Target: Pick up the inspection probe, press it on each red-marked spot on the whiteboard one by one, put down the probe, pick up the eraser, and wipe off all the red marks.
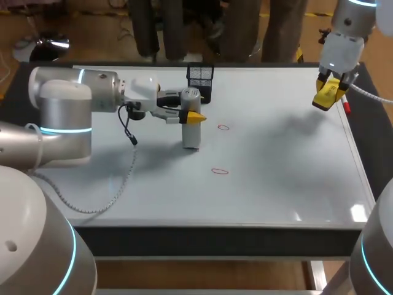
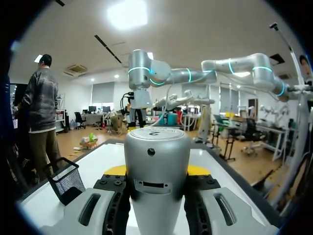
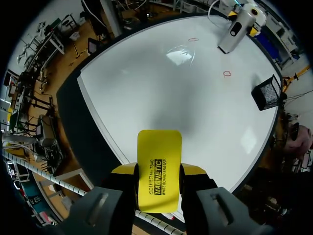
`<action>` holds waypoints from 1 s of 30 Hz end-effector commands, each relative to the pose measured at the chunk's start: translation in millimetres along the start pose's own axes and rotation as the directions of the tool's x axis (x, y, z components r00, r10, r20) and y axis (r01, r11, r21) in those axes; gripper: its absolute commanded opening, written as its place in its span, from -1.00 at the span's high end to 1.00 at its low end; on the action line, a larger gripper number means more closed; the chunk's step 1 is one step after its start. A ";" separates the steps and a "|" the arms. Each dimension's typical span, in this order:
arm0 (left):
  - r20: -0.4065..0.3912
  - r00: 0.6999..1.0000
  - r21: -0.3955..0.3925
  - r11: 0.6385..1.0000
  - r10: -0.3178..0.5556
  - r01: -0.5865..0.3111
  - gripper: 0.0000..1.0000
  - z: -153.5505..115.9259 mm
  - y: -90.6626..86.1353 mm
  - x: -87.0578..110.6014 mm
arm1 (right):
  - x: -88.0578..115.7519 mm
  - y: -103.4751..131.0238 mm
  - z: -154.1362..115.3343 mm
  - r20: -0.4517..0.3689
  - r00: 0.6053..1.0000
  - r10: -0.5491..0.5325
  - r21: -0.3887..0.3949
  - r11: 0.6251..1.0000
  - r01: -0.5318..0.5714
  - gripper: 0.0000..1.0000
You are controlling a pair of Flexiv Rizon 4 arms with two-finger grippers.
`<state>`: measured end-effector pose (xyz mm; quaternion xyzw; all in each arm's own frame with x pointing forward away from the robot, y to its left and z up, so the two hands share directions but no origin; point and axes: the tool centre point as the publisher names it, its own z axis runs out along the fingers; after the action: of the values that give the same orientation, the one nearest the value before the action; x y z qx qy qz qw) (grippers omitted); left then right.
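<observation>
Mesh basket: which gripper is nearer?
Left. The left gripper, shut on the probe, sits beside the mesh basket; the right gripper, holding the eraser, hangs across the whiteboard.

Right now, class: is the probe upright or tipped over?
Upright: the probe stands vertically on the whiteboard, held by the left gripper.

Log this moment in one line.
left gripper shut on inspection probe, upright on whiteboard | right gripper shut on eraser, raised | red marks unwiped
</observation>
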<state>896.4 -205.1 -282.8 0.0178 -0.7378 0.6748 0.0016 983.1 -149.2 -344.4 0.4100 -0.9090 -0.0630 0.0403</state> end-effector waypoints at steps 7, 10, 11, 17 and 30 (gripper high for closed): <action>0.074 0.997 -0.006 1.000 0.008 -0.008 1.00 -39.3 -11.6 -0.6 | 0.5 -0.5 -1.0 -0.003 1.000 -0.002 0.001 1.000 0.002 1.00; 0.111 0.994 -0.009 1.000 0.018 -0.017 1.00 -56.9 -15.6 -0.2 | 0.5 -0.5 -1.0 -0.003 1.000 -0.002 0.001 1.000 0.002 1.00; 0.123 0.992 -0.010 1.000 0.019 -0.018 1.00 -63.6 -16.3 -0.4 | 0.5 -0.5 -1.0 -0.003 1.000 -0.002 0.001 1.000 0.002 1.00; 0.217 0.976 -0.002 1.000 0.025 -0.025 1.00 -109.9 -21.5 2.1 | 0.5 -0.5 -1.0 -0.003 1.000 -0.002 0.001 1.000 0.002 1.00; 0.410 0.911 -0.030 0.999 0.039 -0.029 1.00 -203.1 -28.2 18.3 | 0.5 -0.5 -1.0 -0.003 1.000 -0.002 0.001 1.000 0.002 1.00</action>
<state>897.3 -37.1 -246.7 0.1161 -0.7340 0.6564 -0.1302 983.1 -149.2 -344.5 0.4100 -0.9090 -0.0630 0.0403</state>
